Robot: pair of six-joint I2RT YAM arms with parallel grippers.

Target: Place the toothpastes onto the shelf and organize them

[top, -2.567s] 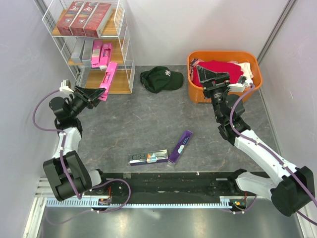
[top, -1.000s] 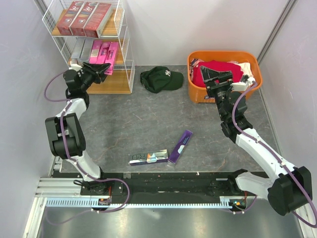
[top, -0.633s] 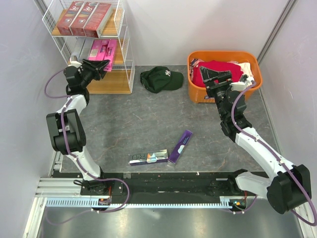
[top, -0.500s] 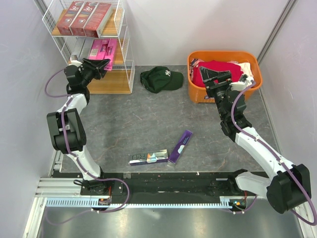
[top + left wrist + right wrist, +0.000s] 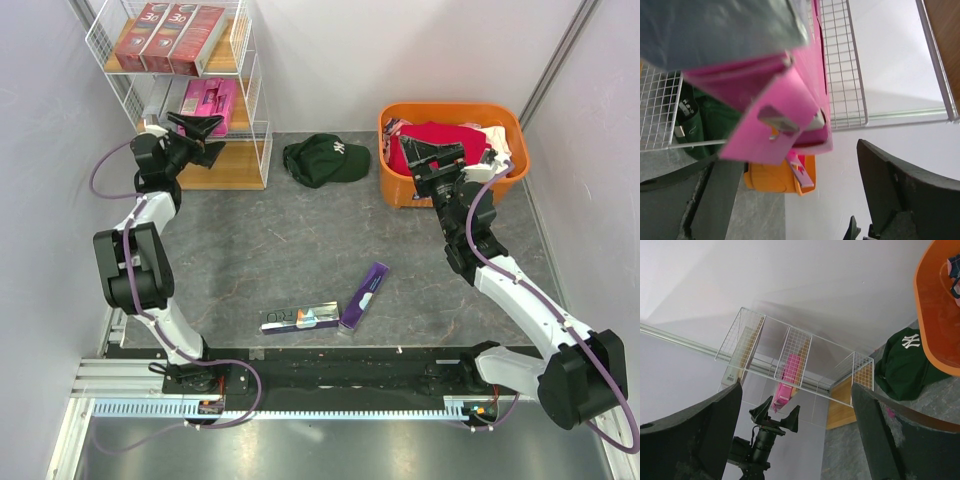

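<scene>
Just ahead of the spread left gripper (image 5: 205, 132), pink toothpaste (image 5: 208, 98) on shelf (image 5: 238, 165)

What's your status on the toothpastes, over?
Left gripper open at shelf, middle board, pink toothpastes resting there. Right gripper open by orange tub. Holographic box and purple box on table, unobstructed.

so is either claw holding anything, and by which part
Nothing is held. The left claw stands open around the end of the pink toothpaste box on the shelf; the right claw is open by the orange tub.
</scene>
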